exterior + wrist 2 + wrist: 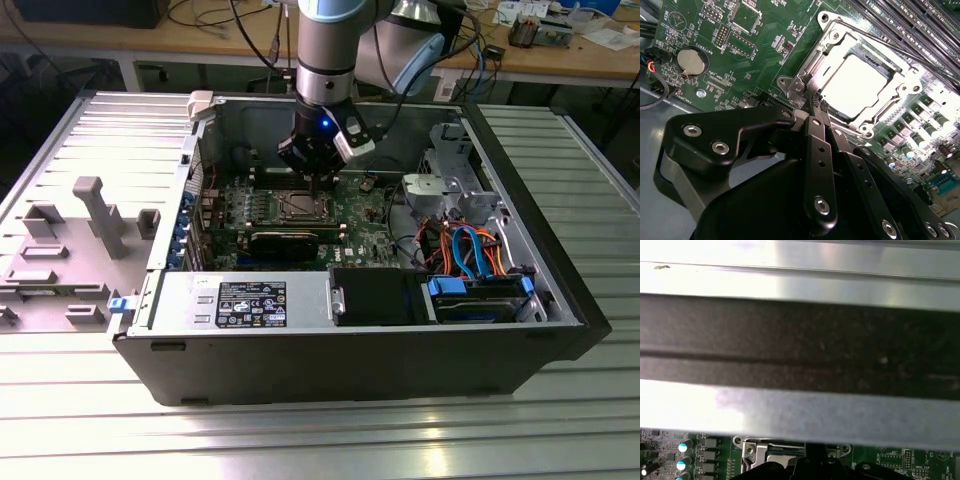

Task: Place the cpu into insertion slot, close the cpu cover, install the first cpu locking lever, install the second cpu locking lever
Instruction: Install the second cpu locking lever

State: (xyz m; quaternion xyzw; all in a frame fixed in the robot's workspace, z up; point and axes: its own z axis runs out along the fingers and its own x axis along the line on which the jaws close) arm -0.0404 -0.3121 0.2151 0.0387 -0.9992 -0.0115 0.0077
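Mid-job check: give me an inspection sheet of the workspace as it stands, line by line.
Surface: ribbed metal table carrying an open computer case lying on its side.
Job's things: cpu lies in the insertion slot; cpu cover is down, framing the chip; whether the levers are latched cannot be told.
Clutter: grey fixture board with raised holders lies at the exterior view's left of the case.
Gripper: gripper is shut, tips together at the socket's edge.
Cables: orange and blue leads by the drive cage; more cables on the bench behind.
Surroundings: wooden bench with assorted equipment.
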